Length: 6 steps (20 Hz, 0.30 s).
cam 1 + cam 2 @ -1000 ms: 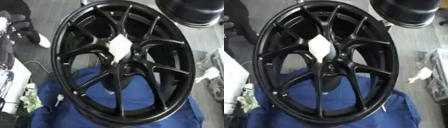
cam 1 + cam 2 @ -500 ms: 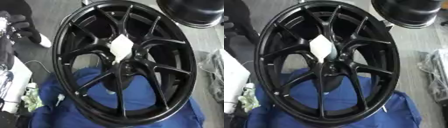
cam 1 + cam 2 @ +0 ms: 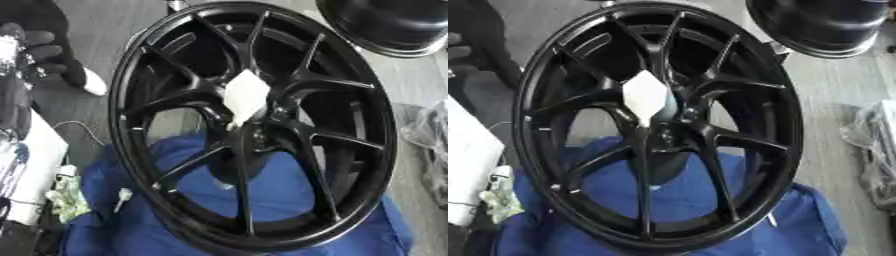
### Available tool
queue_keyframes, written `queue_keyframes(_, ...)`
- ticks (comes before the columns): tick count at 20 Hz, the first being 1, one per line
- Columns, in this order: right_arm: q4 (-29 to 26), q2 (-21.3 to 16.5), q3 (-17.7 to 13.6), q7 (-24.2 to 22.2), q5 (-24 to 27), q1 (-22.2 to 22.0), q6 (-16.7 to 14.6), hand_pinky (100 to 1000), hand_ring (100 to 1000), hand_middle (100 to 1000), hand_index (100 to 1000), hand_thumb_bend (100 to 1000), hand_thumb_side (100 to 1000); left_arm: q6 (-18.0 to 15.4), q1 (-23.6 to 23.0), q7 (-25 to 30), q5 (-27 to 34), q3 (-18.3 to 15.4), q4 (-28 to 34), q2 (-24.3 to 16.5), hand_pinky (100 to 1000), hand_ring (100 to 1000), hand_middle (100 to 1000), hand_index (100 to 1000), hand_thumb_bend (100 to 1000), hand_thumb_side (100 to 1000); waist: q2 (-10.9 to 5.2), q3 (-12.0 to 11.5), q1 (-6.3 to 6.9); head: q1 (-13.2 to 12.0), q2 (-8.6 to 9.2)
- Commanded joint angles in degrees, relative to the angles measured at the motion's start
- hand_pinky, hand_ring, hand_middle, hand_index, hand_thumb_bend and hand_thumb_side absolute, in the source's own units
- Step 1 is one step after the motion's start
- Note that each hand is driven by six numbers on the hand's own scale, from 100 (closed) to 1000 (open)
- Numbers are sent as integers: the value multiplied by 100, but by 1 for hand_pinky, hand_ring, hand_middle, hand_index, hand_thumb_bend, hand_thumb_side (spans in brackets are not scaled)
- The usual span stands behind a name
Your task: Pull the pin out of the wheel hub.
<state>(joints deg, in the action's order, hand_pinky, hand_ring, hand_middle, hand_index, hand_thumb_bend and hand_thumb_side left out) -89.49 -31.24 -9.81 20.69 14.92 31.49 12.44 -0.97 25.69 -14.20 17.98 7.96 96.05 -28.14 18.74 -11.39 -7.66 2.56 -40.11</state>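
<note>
A large black wheel (image 3: 254, 125) is lying across the middle of both views, resting partly on a blue cloth (image 3: 675, 200) spread beneath its lower half. A white diamond-shaped piece (image 3: 246, 96) is sitting at the wheel's hub, where the spokes meet; no pin can be made out there. A second black wheel (image 3: 394, 22) is lying at the upper right. The left robot hand is showing at the upper left of the left view, open; the right hand is not showing in either view, so its state cannot be told.
</note>
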Motion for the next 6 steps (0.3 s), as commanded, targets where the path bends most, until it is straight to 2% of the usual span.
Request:
queue_keyframes(1, 100, 299, -76, 248, 25, 125, -317, 791, 682, 674, 773, 100, 542, -2, 90, 20, 12, -11, 124, -46, 654, 739, 712, 699, 107, 837, -93, -6, 65, -32, 99)
queue_keyframes(2, 172, 421, -88, 311, -3, 142, -417, 792, 682, 673, 772, 100, 586, -4, 99, 21, 15, -10, 127, -36, 654, 739, 712, 699, 107, 837, -85, -16, 72, -39, 113)
queue_keyframes(6, 383, 765, -144, 399, -140, 189, -761, 797, 710, 694, 777, 100, 613, -27, 122, -8, 31, -20, 139, -13, 653, 740, 713, 699, 107, 835, -52, -40, 98, -42, 139)
